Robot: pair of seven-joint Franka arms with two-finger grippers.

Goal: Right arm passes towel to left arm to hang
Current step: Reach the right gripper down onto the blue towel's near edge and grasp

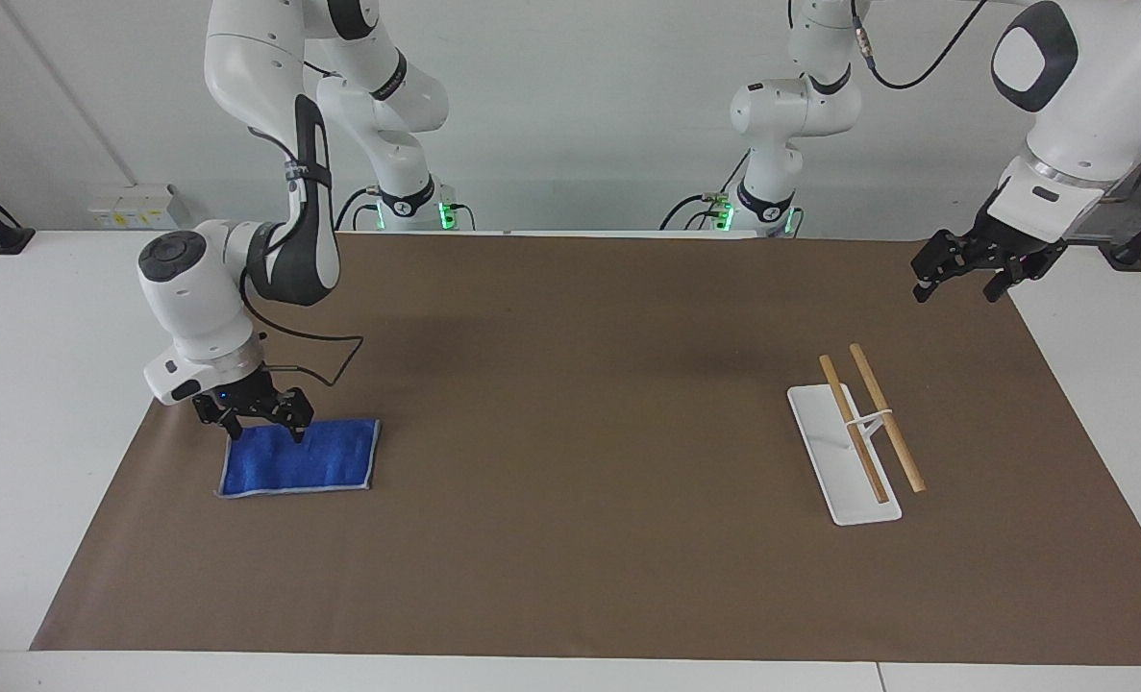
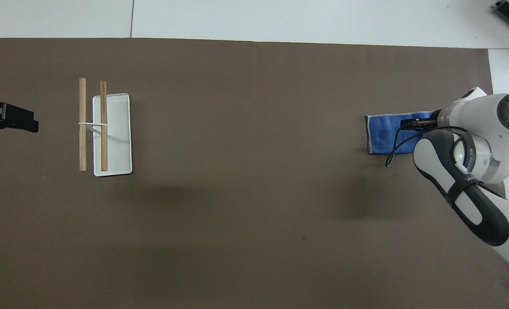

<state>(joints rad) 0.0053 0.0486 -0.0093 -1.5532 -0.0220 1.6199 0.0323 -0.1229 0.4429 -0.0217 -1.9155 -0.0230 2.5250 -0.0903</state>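
The right claw (image 1: 262,430), fingers spread, sits over the middle of the towel (image 1: 312,462), soft and limp, best pinched there; the left claw (image 1: 957,284) waits, its fingers open.

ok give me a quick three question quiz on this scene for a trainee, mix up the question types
1. True or false: the towel hangs on the rack.
2. The right gripper is
A. over the rack
B. down over the towel's middle
C. off the brown mat
3. Fill in: the left gripper waits in the air over the mat's side at the ____ arm's end of the table.

Key
1. False: it lies flat on the mat, at the right arm's end.
2. B, with its fingers apart.
3. left
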